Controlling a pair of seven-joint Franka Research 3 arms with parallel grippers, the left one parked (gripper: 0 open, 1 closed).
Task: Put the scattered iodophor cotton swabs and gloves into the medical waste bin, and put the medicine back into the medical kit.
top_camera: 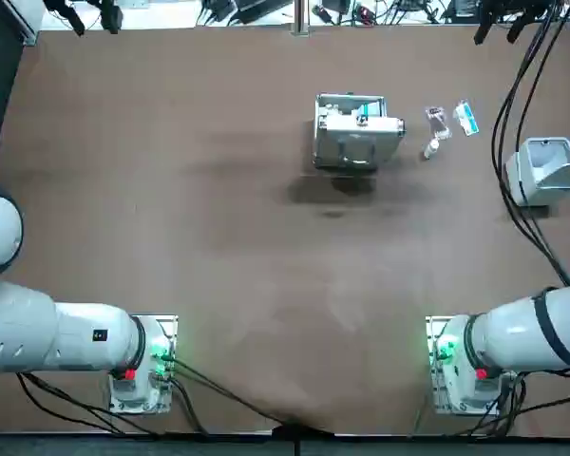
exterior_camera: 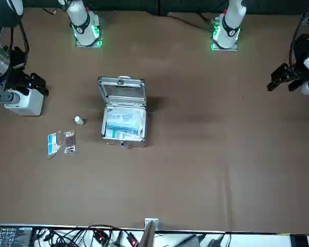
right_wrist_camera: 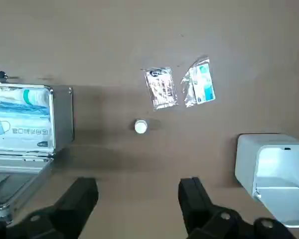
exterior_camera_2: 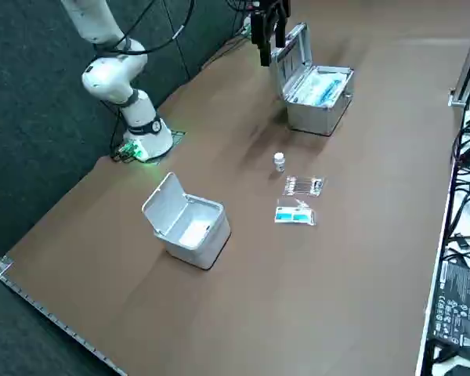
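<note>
R gripper [right_wrist_camera: 139,201] hangs over the table [top_camera: 171,190] w/ fingers spread, nothing between them. Small white medicine bottle [top_camera: 431,150] stands between the open medical kit [top_camera: 347,147] and the white waste bin [top_camera: 527,180], lid up. Swab packet [top_camera: 437,121] and blue-white packet [top_camera: 466,118] lie side by side near the bottle.

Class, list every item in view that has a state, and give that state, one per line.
medical kit: open, lid raised
waste bin: lid open
medicine bottle: upright on the table, outside the kit
swab packet: flat on the table
glove packet: flat on the table
right end effector: open, empty, above the table
</note>
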